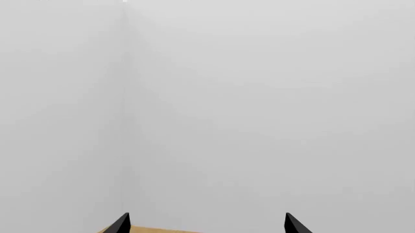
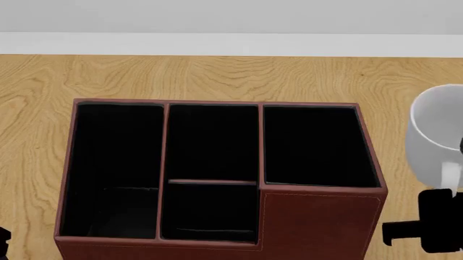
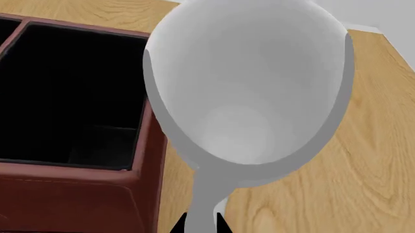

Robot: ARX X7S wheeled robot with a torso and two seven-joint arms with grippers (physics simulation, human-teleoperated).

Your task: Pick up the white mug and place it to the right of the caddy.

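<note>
The white mug (image 2: 436, 138) is at the right edge of the head view, just right of the caddy (image 2: 318, 216), its handle pointing toward me. My right gripper (image 3: 201, 223) is shut on the mug's handle (image 3: 204, 204); the mug (image 3: 250, 82) fills the right wrist view, open mouth toward the camera, beside the caddy's taller right section (image 3: 77, 189). Whether the mug rests on the table or hangs above it, I cannot tell. My left gripper (image 1: 204, 224) is open and empty, facing a blank grey wall, with only its two black fingertips (image 1: 120, 224) showing.
The wooden table (image 2: 217, 76) stretches behind and on both sides of the caddy. A white wall base (image 2: 217, 43) runs along its far edge. The table's edge (image 3: 382, 53) shows just beyond the mug in the right wrist view.
</note>
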